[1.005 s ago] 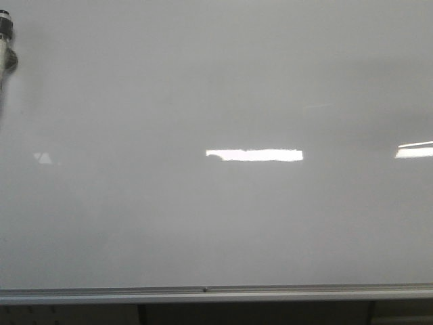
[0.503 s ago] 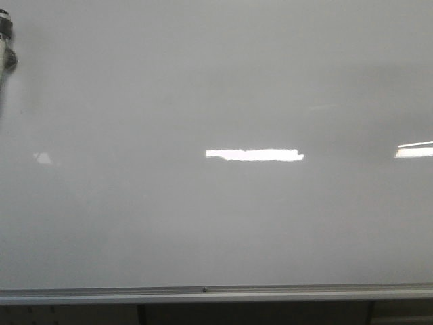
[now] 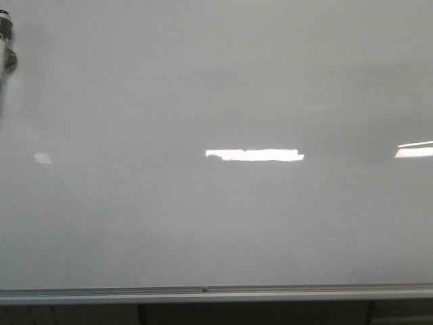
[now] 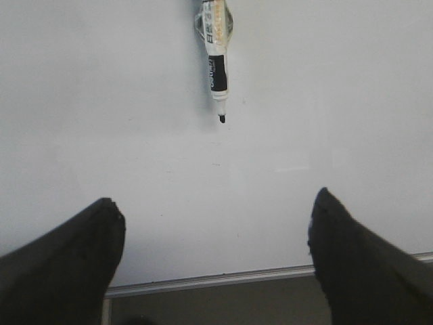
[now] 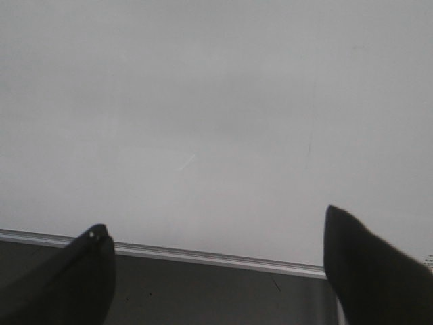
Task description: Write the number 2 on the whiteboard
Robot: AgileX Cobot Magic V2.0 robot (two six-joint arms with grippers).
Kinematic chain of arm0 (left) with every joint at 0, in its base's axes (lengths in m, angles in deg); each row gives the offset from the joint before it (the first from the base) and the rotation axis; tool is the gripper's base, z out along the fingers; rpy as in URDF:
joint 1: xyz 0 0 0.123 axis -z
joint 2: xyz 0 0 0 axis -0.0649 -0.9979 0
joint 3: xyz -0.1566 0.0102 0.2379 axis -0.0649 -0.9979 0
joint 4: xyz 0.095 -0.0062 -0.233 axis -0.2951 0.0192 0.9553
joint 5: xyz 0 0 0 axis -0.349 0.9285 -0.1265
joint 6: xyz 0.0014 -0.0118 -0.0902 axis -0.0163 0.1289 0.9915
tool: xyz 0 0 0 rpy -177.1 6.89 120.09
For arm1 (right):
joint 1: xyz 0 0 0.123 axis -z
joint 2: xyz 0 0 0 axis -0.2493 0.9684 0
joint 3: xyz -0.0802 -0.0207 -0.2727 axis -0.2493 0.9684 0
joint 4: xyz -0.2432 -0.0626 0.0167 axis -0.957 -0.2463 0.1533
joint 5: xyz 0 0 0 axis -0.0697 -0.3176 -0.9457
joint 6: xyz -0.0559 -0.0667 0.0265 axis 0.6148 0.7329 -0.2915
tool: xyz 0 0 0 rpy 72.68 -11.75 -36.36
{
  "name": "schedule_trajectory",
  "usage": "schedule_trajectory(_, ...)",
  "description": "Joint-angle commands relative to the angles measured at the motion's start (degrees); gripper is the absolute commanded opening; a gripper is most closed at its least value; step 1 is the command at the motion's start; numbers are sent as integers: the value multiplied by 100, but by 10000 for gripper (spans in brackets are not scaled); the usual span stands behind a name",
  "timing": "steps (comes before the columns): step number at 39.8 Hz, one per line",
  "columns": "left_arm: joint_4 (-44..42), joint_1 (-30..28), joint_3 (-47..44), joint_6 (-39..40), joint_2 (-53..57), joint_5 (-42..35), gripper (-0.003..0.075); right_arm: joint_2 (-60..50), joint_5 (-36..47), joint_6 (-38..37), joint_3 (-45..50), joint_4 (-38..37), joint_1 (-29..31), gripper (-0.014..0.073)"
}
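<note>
Clearly not begun. Left gripper (image 4: 215, 233) spread wide, empty, well back from marker (image 4: 216, 51) lying uncapped on whiteboard (image 3: 216, 223). Right gripper (image 5: 216, 250) likewise apart, empty. No number 2 visible yet; pickup & all strokes left, by the look.

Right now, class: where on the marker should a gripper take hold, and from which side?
Grip the marker across its labelled barrel, clear of the black tip, which is uncapped. It seems to lie flat on the whiteboard, so come square to the board, fingers straddling it.
</note>
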Motion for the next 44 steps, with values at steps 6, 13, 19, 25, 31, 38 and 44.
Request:
schedule_trajectory(6, 56, 43, 665, -3, -932, -583, 546, 8, 397, 28, -139, -2, 12, 644)
schedule_trajectory(13, 90, 43, 1069, -3, -1735, -676, 546, 8, 397, 28, -139, -2, 12, 644)
schedule_trajectory(19, 330, 43, 1331, -3, -2303, -975, 546, 8, 397, 28, -139, -2, 12, 644)
schedule_trajectory(25, 424, 43, 1526, -3, -2808, -1265, 546, 8, 397, 28, -139, -2, 12, 644)
schedule_trajectory(31, 479, 43, 1681, -3, -3214, -1436, 546, 8, 409, 28, -139, -2, 12, 644)
schedule_trajectory(38, 479, 43, 1818, -3, -3514, -1665, 546, 8, 415, 28, -139, -2, 12, 644)
schedule_trajectory(44, 479, 43, 1880, -3, -3701, -1898, 511, 8, 428, 28, -139, -2, 12, 644)
